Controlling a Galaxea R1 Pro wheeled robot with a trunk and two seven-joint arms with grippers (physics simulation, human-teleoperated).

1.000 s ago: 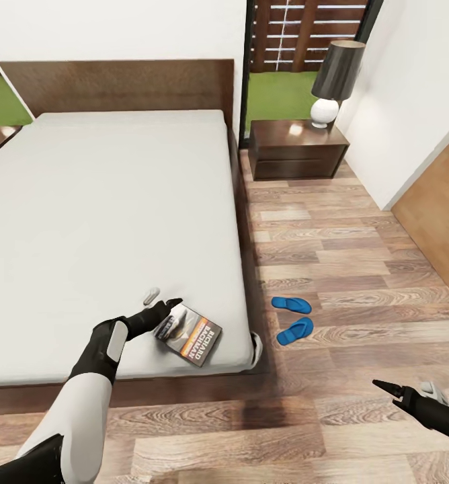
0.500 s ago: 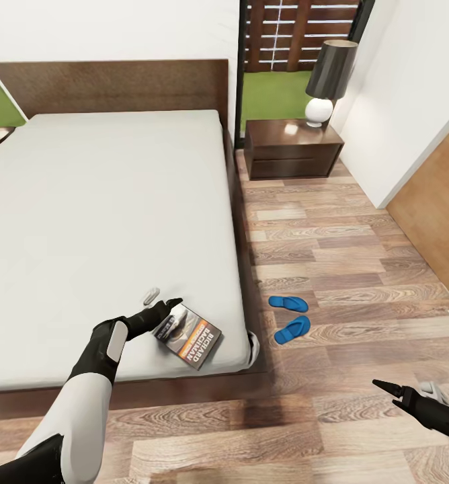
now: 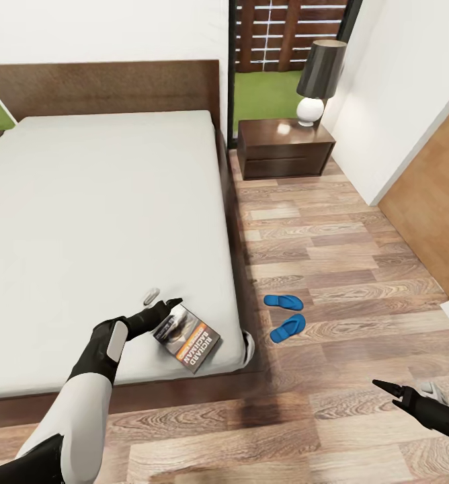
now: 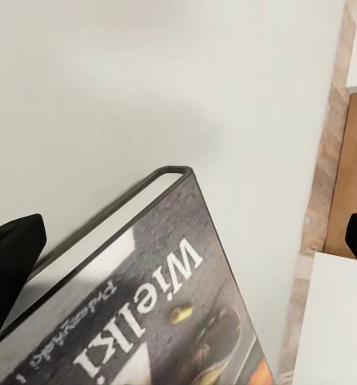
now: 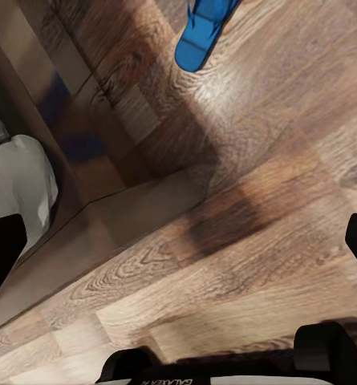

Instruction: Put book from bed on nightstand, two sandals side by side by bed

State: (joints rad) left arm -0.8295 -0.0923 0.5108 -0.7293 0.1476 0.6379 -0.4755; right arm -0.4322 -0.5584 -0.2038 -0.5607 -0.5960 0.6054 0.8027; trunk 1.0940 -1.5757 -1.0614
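Note:
The book (image 3: 188,339) is held near the foot corner of the bed (image 3: 103,215), its dark cover and orange band facing up. My left gripper (image 3: 164,299) holds the book at its upper edge. In the left wrist view the book (image 4: 162,305) is held between the wide-spread fingertips (image 4: 10,257) above the white mattress. Two blue sandals (image 3: 283,301) (image 3: 287,327) lie on the floor beside the bed's foot corner, angled apart. My right gripper (image 3: 402,387) is open, low over the floor right of them. One sandal (image 5: 206,28) shows in the right wrist view. The nightstand (image 3: 285,144) stands right of the headboard.
A lamp (image 3: 317,81) with a dark shade stands on the nightstand's right part. A white wall (image 3: 399,107) and a brown door panel (image 3: 433,202) close the right side. Wood floor (image 3: 318,242) runs between bed and wall.
The whole picture has slid left, so the camera has turned a little to the right. Both grippers and the book keep their places relative to each other.

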